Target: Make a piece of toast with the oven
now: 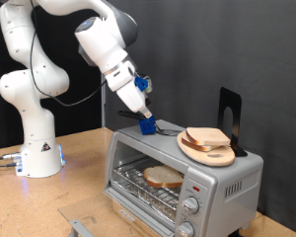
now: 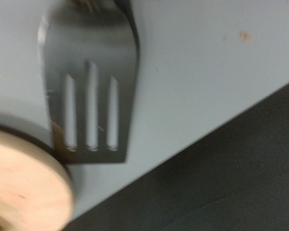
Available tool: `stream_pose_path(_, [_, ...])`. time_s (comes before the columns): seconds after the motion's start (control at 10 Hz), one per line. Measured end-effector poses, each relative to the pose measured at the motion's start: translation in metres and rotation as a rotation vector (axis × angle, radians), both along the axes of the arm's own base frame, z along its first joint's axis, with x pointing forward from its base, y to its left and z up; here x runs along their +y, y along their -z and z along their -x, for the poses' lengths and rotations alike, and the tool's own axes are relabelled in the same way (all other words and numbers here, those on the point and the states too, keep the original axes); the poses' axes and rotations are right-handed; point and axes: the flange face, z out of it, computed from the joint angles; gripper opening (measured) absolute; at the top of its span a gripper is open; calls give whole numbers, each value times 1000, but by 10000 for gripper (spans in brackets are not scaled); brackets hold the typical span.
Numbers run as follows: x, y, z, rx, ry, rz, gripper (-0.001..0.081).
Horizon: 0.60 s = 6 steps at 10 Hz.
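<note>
Gripper (image 1: 146,121) down on oven (image 1: 184,176) top, at a slotted spatula's handle, jaws' state unclear, blade flat beside wooden plate (image 1: 209,153), presumably to lift bread. Piece of toast (image 1: 163,177) sits on inner rack. Wrist view blurred; fingers cut off.

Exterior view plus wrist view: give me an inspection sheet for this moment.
Surface: wooden table.
Job's things: oven, door open, one toast on its rack; two more on a wooden plate on top.
Clutter: slotted spatula on the oven top, blade at the plate's rim; black stand.
Grippers: gripper at the spatula's handle; jaws' state unclear.
Cables: some beside the robot base.
Surroundings: black backdrop.
</note>
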Motion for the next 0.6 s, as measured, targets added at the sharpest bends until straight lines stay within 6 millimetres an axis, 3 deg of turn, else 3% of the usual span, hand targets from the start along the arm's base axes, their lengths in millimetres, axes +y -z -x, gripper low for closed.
stream_pose_path(0.4, [-71,-6,5,-8,-4,-90,800])
stream_pose_path(0.6, [-97,-8,12,4,-57,-71,800])
